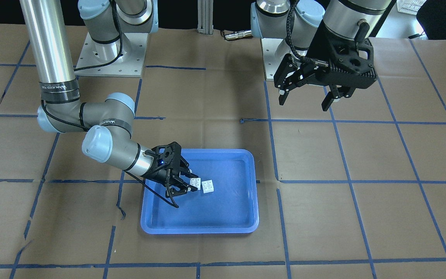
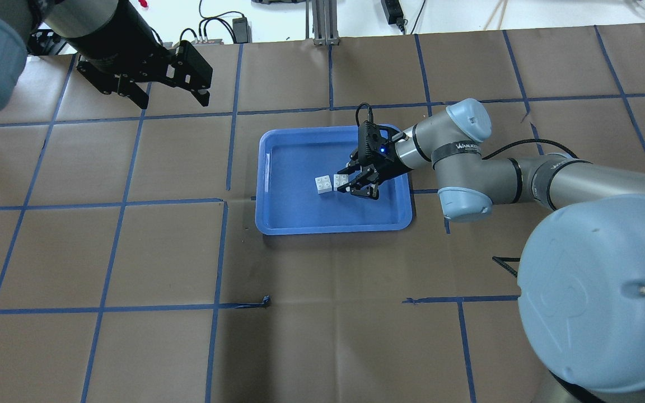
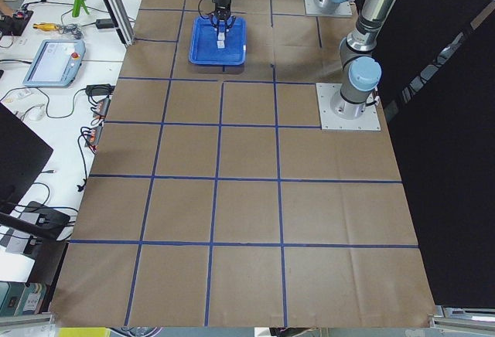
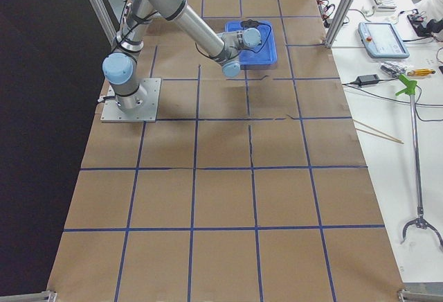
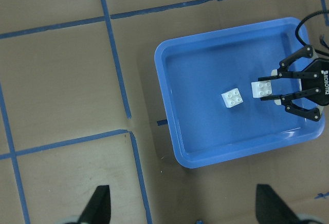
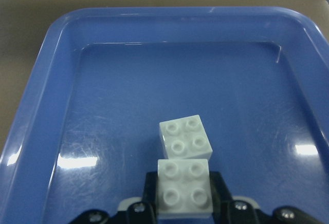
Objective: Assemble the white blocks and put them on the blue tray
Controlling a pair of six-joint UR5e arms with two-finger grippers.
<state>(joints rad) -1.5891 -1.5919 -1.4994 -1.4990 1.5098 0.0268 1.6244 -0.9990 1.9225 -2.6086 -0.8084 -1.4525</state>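
Note:
The blue tray (image 1: 199, 230) lies on the brown paper table cover; it also shows in the overhead view (image 2: 333, 228) and in the right wrist view (image 6: 175, 16). One white block (image 1: 208, 186) lies free on the tray floor, studs up (image 6: 185, 137). My right gripper (image 1: 190, 183) reaches into the tray and is shut on the second white block (image 6: 183, 188), studs up, just beside the free one (image 5: 233, 98). I cannot tell whether the held block touches the floor. My left gripper (image 1: 305, 104) is open and empty, high above the table, away from the tray.
Blue tape lines (image 2: 227, 157) divide the brown table cover into squares. The two arm base plates (image 1: 110, 54) stand at the robot's side. A bench with tools and a tablet-like device runs along the table side opposite the arm bases, with an operator's hands nearby.

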